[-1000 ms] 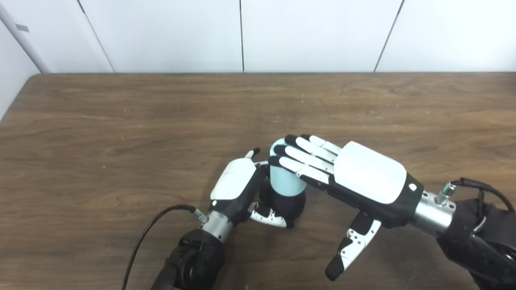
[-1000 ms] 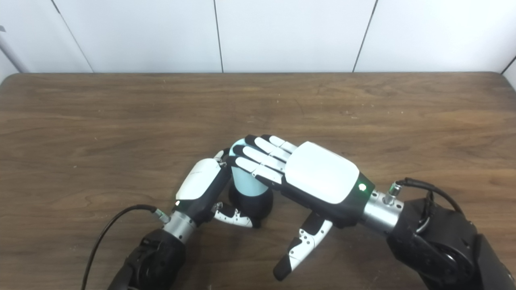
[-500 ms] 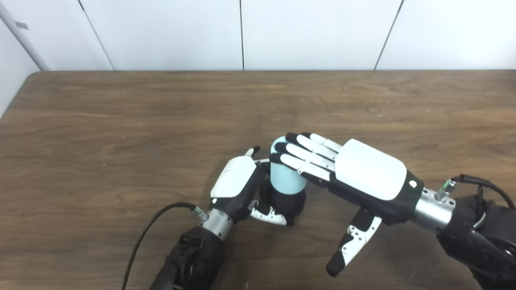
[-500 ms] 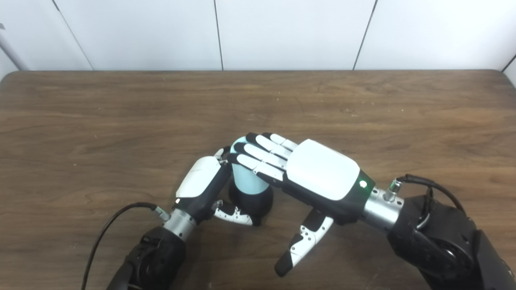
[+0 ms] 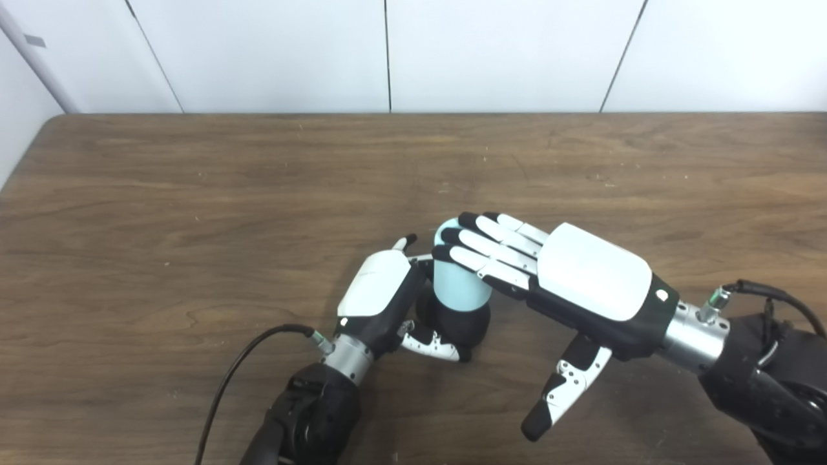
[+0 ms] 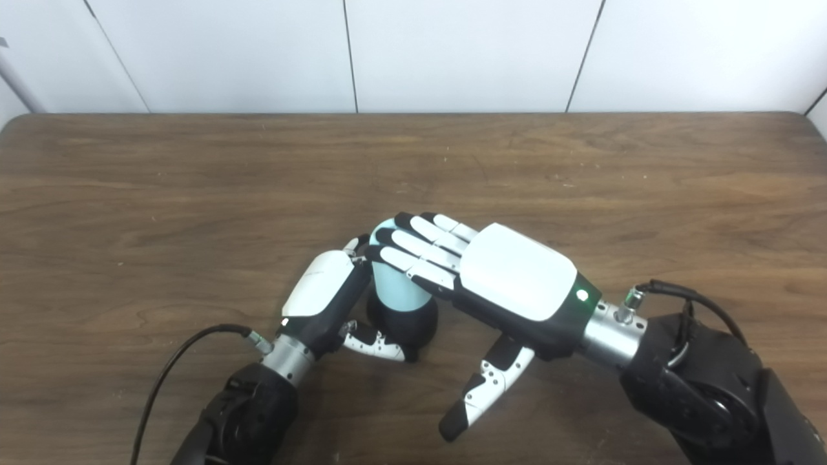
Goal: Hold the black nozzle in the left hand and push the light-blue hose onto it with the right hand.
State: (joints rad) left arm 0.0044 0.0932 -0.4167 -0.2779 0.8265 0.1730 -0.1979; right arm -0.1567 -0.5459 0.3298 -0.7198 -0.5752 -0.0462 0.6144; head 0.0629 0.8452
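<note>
Left eye view: short light-blue cylindrical hose [image 5: 457, 284] standing upright near the table's middle front, lower end seated on the rounded black nozzle [image 5: 456, 325] beneath it, nozzle base apparently on the brown wood-grain table [image 5: 194, 194]. Wrapped around the nozzle from the left: white-and-black left hand [image 5: 381, 300], thumb curled across the nozzle's front, fingers mostly hidden behind hose and nozzle. Laid flat over the hose's top from the right: larger white-and-black right hand [image 5: 568, 274], black fingertips [image 5: 452, 237] resting on the upper rim, fingers straight and side by side, thumb hanging free below and holding nothing. So: a flat press, not a grasp.

Against the frames of a second ago, next to no change: hose, nozzle and both hands in the same places, the right thumb only slightly shifted, the whole picture nudged a little by the camera. Judged from that stillness, hose likely bottomed out on the nozzle, or downward push stalled; depth of seating hidden by the fingers. Probably the tail end of the push, with release to follow.

Further out: black cable [image 5: 245, 361] trailing from the left wrist, white panelled wall [image 5: 387, 58] behind the table.
</note>
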